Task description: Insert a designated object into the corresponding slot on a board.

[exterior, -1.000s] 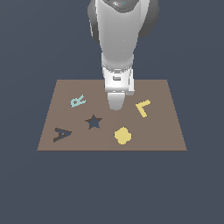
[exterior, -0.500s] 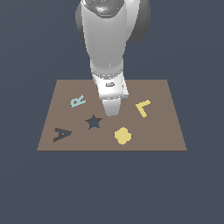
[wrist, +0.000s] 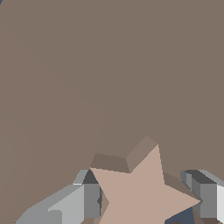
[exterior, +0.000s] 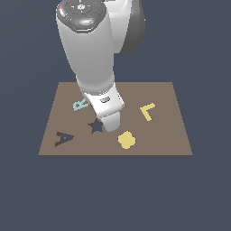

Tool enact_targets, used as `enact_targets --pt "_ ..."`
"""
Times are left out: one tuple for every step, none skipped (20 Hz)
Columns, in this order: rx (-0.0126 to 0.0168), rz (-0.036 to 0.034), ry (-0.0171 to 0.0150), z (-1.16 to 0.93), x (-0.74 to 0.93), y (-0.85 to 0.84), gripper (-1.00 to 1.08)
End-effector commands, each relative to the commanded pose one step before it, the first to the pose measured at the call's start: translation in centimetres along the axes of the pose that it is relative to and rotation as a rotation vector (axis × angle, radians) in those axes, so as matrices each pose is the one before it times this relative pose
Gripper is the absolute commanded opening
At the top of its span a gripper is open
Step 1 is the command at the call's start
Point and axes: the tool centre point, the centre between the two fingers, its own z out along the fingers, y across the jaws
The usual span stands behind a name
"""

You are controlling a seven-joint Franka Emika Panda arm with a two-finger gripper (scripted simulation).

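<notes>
Dark slate-blue ground is surrounding the board (exterior: 167, 131), a flat brown rectangle lying level. The white arm (exterior: 92, 58) is leaning down over the board's middle. The gripper (wrist: 146, 199) is sitting low with its jaws spread either side of a tan star piece (wrist: 140, 192); whether the fingers (wrist: 87, 201) are touching it cannot be told. On the board are lying a yellow L (exterior: 148, 111) toward the far right, a pale blue R (exterior: 80, 104) toward the far left, a dark A (exterior: 63, 138) near left, a dark star (exterior: 95, 127) beside the arm's tip, and a yellow blob (exterior: 127, 140) near centre.
</notes>
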Motion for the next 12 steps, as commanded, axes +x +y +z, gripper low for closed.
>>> enact_targets --pt "-0.00056 -0.06620 0.00020 -0.071 -0.959 0.826 -1.00" --pt "-0.00010 -0.02296 0.00006 -0.018 -0.350 0.291 -1.00" --pt "-0.00009 -0.02187 0.00006 -0.017 -0.331 0.279 -1.00" --pt "-0.00008 -0.02077 0.00006 -0.016 -0.312 0.267 -1.00" --pt "-0.00007 -0.01962 0.00006 -0.015 -0.295 0.253 -1.00" --pt "-0.00006 -0.01845 0.00006 -0.014 -0.277 0.239 -1.00" --pt "-0.00006 -0.01733 0.00005 -0.013 -0.258 0.226 -1.00" --pt "-0.00005 -0.01623 0.00005 -0.011 -0.239 0.215 -1.00" --pt "-0.00005 -0.01510 0.00005 -0.010 -0.219 0.204 -1.00" --pt "-0.00004 -0.01395 0.00004 -0.009 -0.200 0.193 -1.00" --pt "-0.00004 -0.01286 0.00004 -0.008 -0.182 0.180 -1.00" --pt "-0.00003 -0.01169 0.00004 -0.007 -0.165 0.164 -1.00"
